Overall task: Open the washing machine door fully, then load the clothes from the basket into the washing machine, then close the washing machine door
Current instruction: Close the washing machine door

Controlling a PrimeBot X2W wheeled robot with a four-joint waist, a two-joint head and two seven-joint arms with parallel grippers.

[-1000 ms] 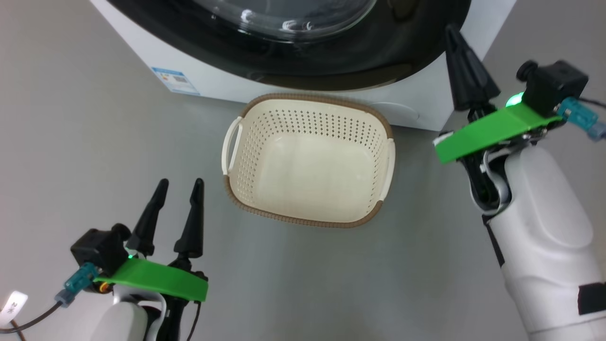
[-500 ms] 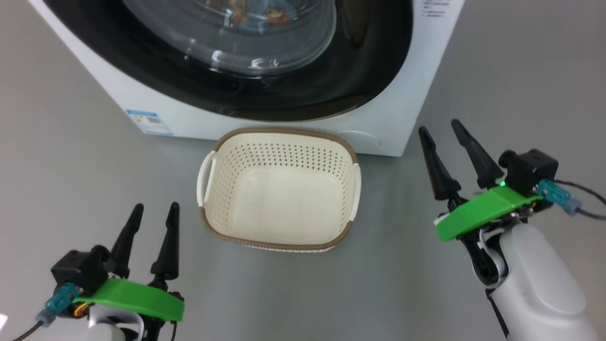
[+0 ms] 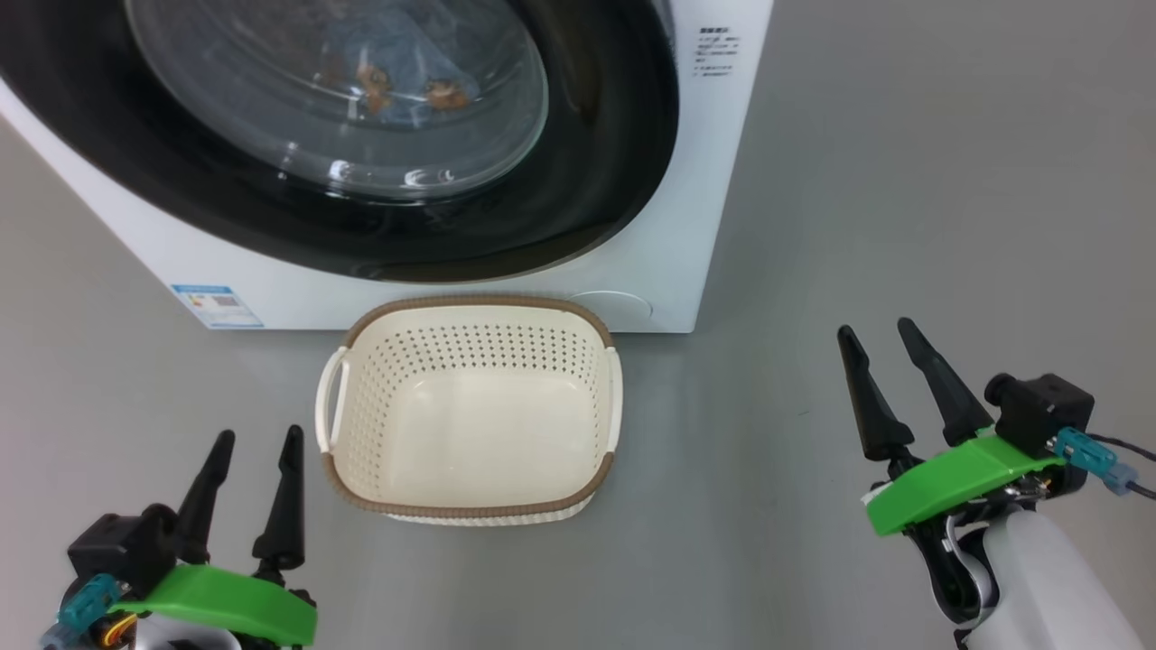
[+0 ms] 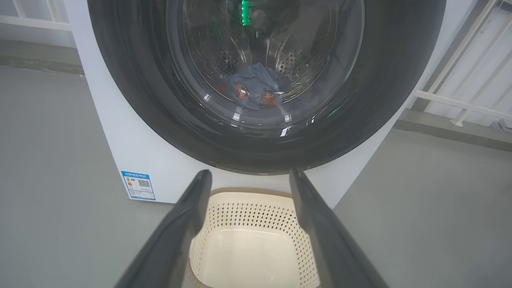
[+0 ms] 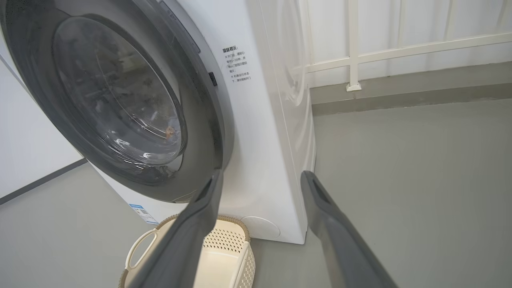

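Note:
The washing machine (image 3: pixel 673 262) stands with its door (image 3: pixel 614 135) shut against the front, black rim around bulging glass. Through the glass I see the clothes (image 4: pixel 253 89), blue with orange prints, lying in the drum; they also show as the clothes (image 3: pixel 393 81) from the head. The basket (image 3: pixel 470 303) sits empty on the floor right in front of the machine. My left gripper (image 3: pixel 256 433) is open, near the basket's left front corner, holding nothing. My right gripper (image 3: pixel 875 328) is open too, well right of the basket, apart from the machine. The wrist views look past the open left gripper (image 4: pixel 250 172) and right gripper (image 5: pixel 263 174).
A blue label (image 3: pixel 217 307) marks the machine's lower left corner and a round cover (image 3: pixel 616 305) its lower right. A white railing (image 5: pixel 352 60) stands behind the machine on the right. Grey floor (image 3: pixel 903 181) spreads to both sides.
My right gripper has come away from the door's right rim, dropped back beside the basket and opened. The head camera has shifted, showing more of the door. Left gripper stays open.

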